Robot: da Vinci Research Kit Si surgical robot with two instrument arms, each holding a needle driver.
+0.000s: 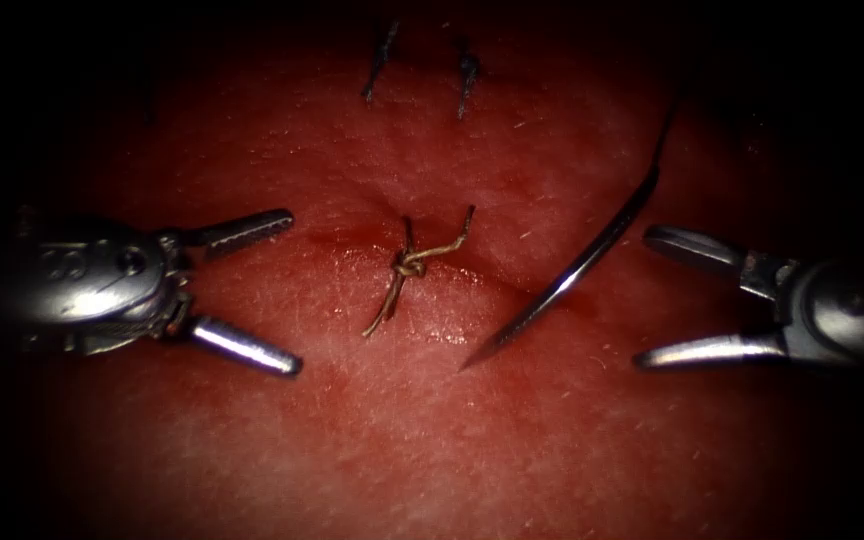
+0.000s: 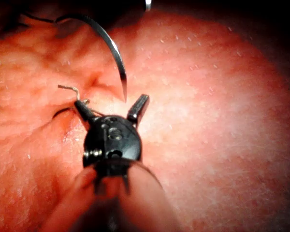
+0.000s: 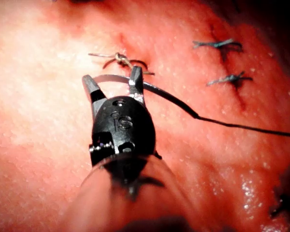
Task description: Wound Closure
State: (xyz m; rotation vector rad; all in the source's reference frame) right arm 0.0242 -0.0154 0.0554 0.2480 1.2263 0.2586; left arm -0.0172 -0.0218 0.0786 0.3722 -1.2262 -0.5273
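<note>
The thin, curved steel needle (image 1: 572, 275) lies loose on the red tissue (image 1: 432, 440), right of centre. Both tools' jaws are spread wide, holding nothing. It looks stiff and slippery; grab its middle.

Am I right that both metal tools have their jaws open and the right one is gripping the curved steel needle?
Not quite. Both tools are open, but the right arm's silver tool holds nothing, like the left arm's silver tool. The endoscope view shows the curved steel needle lying free on the red tissue, right of the tan knotted stitch, with open space between it and the right tool.
</note>
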